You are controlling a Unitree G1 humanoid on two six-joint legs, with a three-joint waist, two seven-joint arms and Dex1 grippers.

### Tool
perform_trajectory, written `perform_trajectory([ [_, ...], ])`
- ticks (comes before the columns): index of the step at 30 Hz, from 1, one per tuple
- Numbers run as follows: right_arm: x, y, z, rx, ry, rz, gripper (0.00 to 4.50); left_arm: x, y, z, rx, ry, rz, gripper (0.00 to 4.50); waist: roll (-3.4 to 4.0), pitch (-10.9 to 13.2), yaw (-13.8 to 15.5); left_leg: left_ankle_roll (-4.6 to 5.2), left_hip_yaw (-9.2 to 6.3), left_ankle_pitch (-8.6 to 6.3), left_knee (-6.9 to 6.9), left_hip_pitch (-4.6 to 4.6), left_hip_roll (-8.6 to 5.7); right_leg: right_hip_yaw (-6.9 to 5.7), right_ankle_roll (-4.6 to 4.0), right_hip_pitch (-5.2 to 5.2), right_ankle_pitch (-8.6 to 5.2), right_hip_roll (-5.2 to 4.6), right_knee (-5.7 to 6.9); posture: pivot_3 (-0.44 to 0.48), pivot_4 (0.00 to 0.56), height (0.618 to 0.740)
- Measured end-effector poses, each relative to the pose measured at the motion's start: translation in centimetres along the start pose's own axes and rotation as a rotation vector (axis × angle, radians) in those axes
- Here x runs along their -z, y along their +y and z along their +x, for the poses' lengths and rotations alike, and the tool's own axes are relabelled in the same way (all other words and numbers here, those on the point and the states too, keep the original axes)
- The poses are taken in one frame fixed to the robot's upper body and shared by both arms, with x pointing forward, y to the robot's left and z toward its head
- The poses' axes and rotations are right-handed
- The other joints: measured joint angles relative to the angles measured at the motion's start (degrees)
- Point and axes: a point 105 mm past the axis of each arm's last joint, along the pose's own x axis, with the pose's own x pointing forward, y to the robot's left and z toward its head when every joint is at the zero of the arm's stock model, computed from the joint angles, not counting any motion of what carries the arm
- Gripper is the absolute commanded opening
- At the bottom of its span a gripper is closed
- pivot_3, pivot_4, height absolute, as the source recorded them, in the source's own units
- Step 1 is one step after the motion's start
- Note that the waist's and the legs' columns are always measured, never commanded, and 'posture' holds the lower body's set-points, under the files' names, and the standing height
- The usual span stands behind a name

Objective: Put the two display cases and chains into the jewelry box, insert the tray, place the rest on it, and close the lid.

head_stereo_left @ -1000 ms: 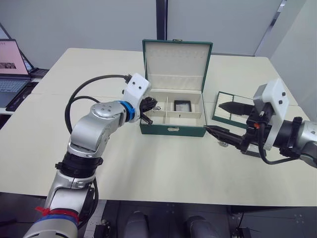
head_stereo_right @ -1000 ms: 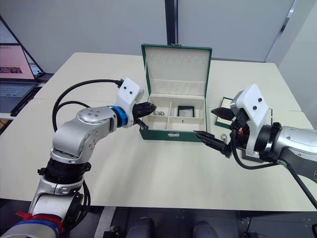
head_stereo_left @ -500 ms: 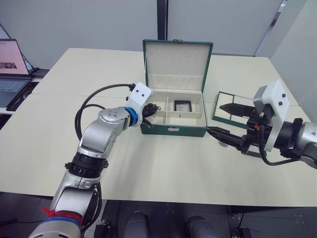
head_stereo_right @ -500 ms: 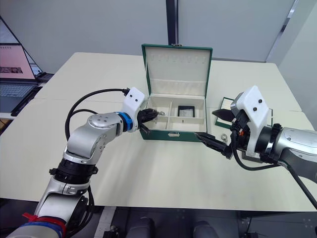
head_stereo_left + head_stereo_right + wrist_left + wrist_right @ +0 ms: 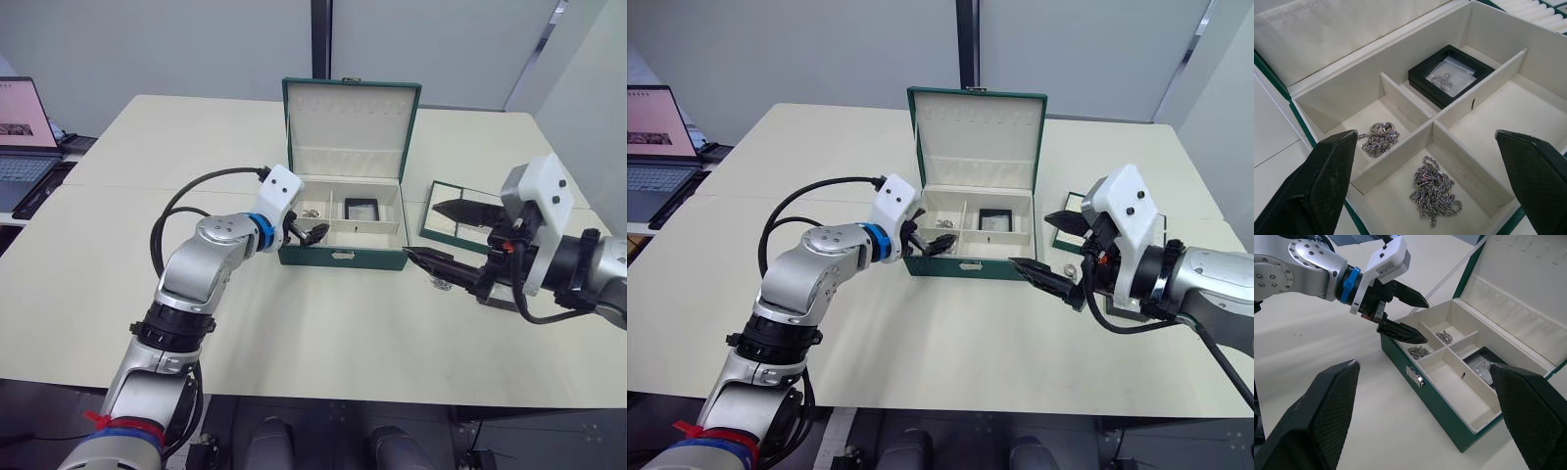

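The jewelry box stands open at the table's middle, its lid upright. One display case lies in a back compartment. Two chains rest in the left compartments, one at the back and one at the front. My left gripper hangs open over the box's left end, nothing between its fingers. My right gripper is open to the right of the box, well above the table. Behind it lies the tray. A small silver piece sits on the table under its lower finger.
A laptop stands open at the far left edge of the table. Bare tabletop stretches in front of the box and to its left. A black cable loops from my left forearm.
My left gripper has gone from shut to open over the box's left end, and a chain now lies in the compartment under it. The right arm has stayed put.
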Motion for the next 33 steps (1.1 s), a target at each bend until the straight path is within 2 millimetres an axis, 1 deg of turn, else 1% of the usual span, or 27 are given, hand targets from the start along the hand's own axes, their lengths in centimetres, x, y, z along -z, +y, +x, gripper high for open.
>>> perform_trajectory([
  [3, 0.0, 0.0, 0.0, 0.000, 0.000, 0.000, 4.50, -1.3, -0.8, -1.0, 0.086, -0.088, -0.076, 4.49, 0.00, 0.00, -0.05, -0.01, 0.01, 0.00, 0.00, -0.01, 0.02, 0.00, 0.00, -0.01, 0.00, 0.00, 0.00, 0.000, 0.150, 0.740],
  [4, 0.1, 0.0, 0.0, 0.000, 0.002, 0.002, 4.50, -2.1, -1.5, -1.9, 0.158, -0.142, -0.110, 4.49, 0.00, 0.00, -0.12, -0.01, 0.01, 0.01, -0.02, -0.01, 0.03, -0.01, 0.00, -0.01, 0.00, 0.00, 0.01, 0.000, 0.150, 0.740],
  [5, 0.5, -0.1, 0.0, 0.003, 0.008, 0.010, 4.50, -2.7, -2.0, -3.1, 0.220, -0.178, -0.107, 4.49, 0.00, 0.00, -0.22, -0.02, -0.01, 0.01, -0.03, -0.01, 0.06, -0.03, 0.00, -0.01, 0.00, 0.02, 0.00, 0.000, 0.150, 0.740],
  [7, 1.8, -0.2, -0.1, 0.014, 0.041, 0.043, 4.50, -2.6, -2.0, -5.1, 0.278, -0.182, -0.088, 4.49, 0.05, -0.02, -0.33, -0.01, -0.02, 0.01, -0.04, 0.02, 0.06, -0.03, 0.00, -0.01, 0.00, 0.04, 0.02, 0.000, 0.150, 0.740],
  [9, 3.2, 0.0, -0.3, 0.013, 0.070, 0.079, 4.50, -1.4, -1.6, -7.0, 0.306, -0.127, -0.110, 4.49, 0.04, -0.02, -0.41, -0.01, -0.03, 0.01, -0.04, 0.04, 0.07, -0.01, 0.00, 0.00, 0.00, 0.04, 0.03, 0.000, 0.150, 0.740],
  [10, 4.3, 0.4, -0.5, 0.009, 0.090, 0.103, 4.50, -0.3, -1.2, -8.4, 0.317, -0.076, -0.131, 4.49, 0.03, -0.02, -0.50, -0.01, -0.04, 0.00, -0.05, 0.05, 0.06, 0.00, 0.01, 0.00, -0.01, 0.04, 0.01, 0.000, 0.150, 0.740],
  [11, 5.1, 0.7, -0.6, 0.006, 0.107, 0.128, 4.50, 0.5, -0.9, -9.3, 0.316, -0.046, -0.152, 4.49, 0.04, -0.01, -0.50, -0.01, -0.03, 0.00, -0.04, 0.05, 0.04, 0.00, 0.01, 0.01, -0.01, 0.02, 0.01, 0.000, 0.150, 0.740],
  [12, 5.7, 0.9, -0.7, 0.003, 0.119, 0.142, 4.50, 0.9, -0.6, -10.1, 0.321, -0.034, -0.166, 4.49, 0.05, 0.00, -0.45, -0.02, -0.04, 0.00, -0.03, 0.04, 0.04, -0.02, 0.01, 0.00, -0.01, 0.01, 0.01, 0.000, 0.150, 0.740],
  [15, 7.2, 1.7, -1.1, -0.001, 0.145, 0.151, 4.50, 0.9, -0.6, -12.2, 0.336, -0.091, -0.171, 4.49, 0.04, -0.01, -0.20, 0.04, -0.08, -0.03, 0.00, 0.05, 0.03, -0.11, 0.02, 0.05, -0.01, -0.02, 0.00, 0.000, 0.150, 0.740],
  [17, 8.2, 2.4, -1.4, -0.006, 0.160, 0.169, 4.50, 1.8, -0.3, -13.8, 0.301, -0.122, -0.170, 4.49, 0.04, -0.01, -0.28, 0.07, -0.10, -0.04, -0.01, 0.05, 0.04, -0.10, 0.02, 0.05, -0.01, -0.01, 0.01, 0.000, 0.150, 0.740],
  [19, 9.1, 3.1, -1.6, -0.015, 0.171, 0.195, 4.50, 3.3, -0.3, -15.2, 0.276, -0.110, -0.177, 4.49, 0.04, -0.01, -0.33, 0.06, -0.11, -0.04, -0.02, 0.06, 0.05, -0.10, 0.02, 0.05, -0.01, 0.00, 0.01, 0.000, 0.150, 0.740],
  [22, 10.3, 4.1, -1.8, -0.037, 0.196, 0.213, 4.50, 6.0, -0.7, -16.9, 0.284, -0.003, -0.179, 4.49, 0.04, -0.01, -0.48, 0.14, -0.14, -0.08, -0.02, 0.11, 0.05, -0.09, 0.01, 0.04, -0.01, 0.01, 0.04, 0.000, 0.150, 0.740],
  [25, 11.0, 4.6, -1.9, -0.045, 0.205, 0.224, 4.50, 7.5, -0.5, -18.1, 0.283, 0.084, -0.131, 4.49, 0.04, -0.01, -0.49, 0.18, -0.12, -0.11, -0.02, 0.12, 0.03, -0.08, 0.00, 0.04, -0.01, 0.00, 0.04, 0.000, 0.150, 0.740],
  [28, 11.3, 4.8, -1.8, -0.047, 0.202, 0.222, 4.50, 8.9, 0.7, -19.1, 0.259, 0.149, -0.063, 4.49, 0.03, -0.02, -0.47, 0.18, -0.11, -0.13, -0.03, 0.18, 0.01, -0.09, -0.01, -0.02, -0.02, -0.02, 0.01, 0.000, 0.150, 0.740],
  [33, 11.5, 5.0, -1.7, -0.060, 0.200, 0.214, 4.50, 8.5, 0.9, -19.0, 0.254, 0.111, -0.024, 4.49, 0.01, -0.02, -0.47, 0.19, -0.09, -0.13, -0.05, 0.14, 0.03, -0.06, -0.01, 0.02, -0.02, 0.00, 0.03, 0.000, 0.150, 0.740],
])
